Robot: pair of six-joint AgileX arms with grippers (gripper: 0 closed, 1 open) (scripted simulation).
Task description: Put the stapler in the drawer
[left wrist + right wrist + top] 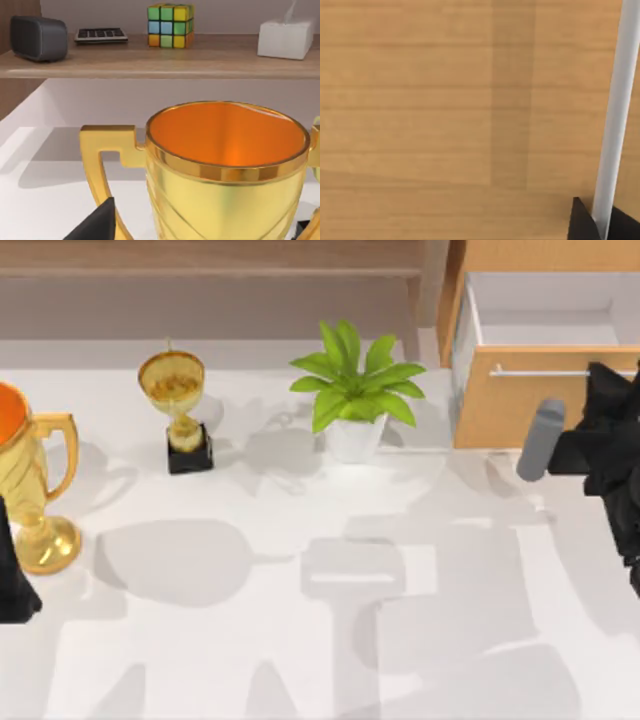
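Right pincer (pixel 612 390) sits at the drawer (pixel 520 405) front on the desk's right side, at the silver handle (pixel 545 372); the right wrist view shows two dark fingertips (pixel 582 222) either side of that bar (pixel 615 120), against tan wood, so the pincer appears clenched on the handle. A grey cylinder on the arm (pixel 540 440) juts out just left of it. The drawer stands pulled open, its white interior (pixel 545 310) visible at the top right of the top view. Left arm (pixel 12 575) is parked at the desk's left edge, beside a large gold trophy (pixel 35 490) with an orange inside; whether its pincer is released or clenched I cannot tell. On the white desk (pixel 200 670) stand a smaller gold trophy (pixel 178 405) on a black base and a potted plant (pixel 355 390), just left of the drawer. The left wrist view shows a shelf (pixel 150 62) holding a dark speaker (pixel 37 37), a calculator (pixel 100 35), a colour cube (pixel 170 26) and a tissue box (pixel 286 39).
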